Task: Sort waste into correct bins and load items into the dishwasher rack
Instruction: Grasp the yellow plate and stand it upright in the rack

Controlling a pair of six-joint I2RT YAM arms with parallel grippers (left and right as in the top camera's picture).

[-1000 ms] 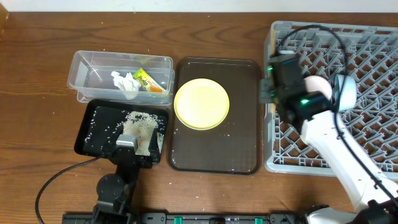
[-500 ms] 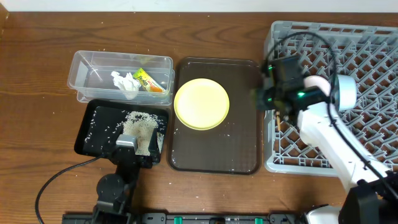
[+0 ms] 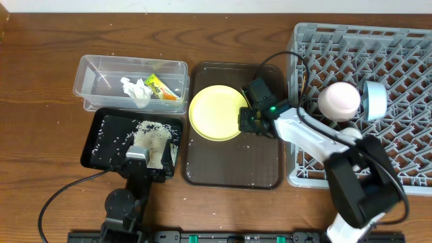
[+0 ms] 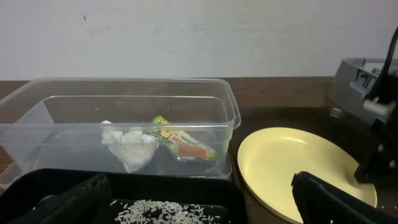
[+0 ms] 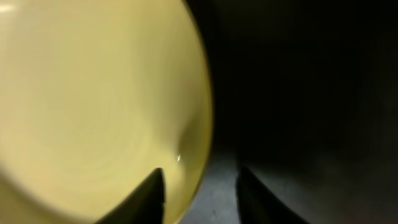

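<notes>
Between the parted dark fingers [image 5: 149, 205] of the right gripper [image 5: 200, 177] sits the smooth rim of the round pale yellow plate [image 5: 93, 93] — unclamped; under it lies the glossy brown serving tray [image 3: 233, 162]; the left gripper [image 4: 199, 186] gapes wide above the black tray [image 3: 101, 152] of grainy rice [image 3: 152, 138] — beyond it the clear tub [image 4: 37, 118] holds crumpled tissue [image 4: 129, 146] and a wrapper [image 4: 180, 142].

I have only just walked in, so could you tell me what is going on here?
The right gripper is at the right rim of the plate on the brown tray, fingers open astride the rim, not gripping. The left gripper hangs open over the black tray of rice, empty. The wrapper and tissue lie in the tub; a white bowl and blue bowl sit in the rack.
</notes>
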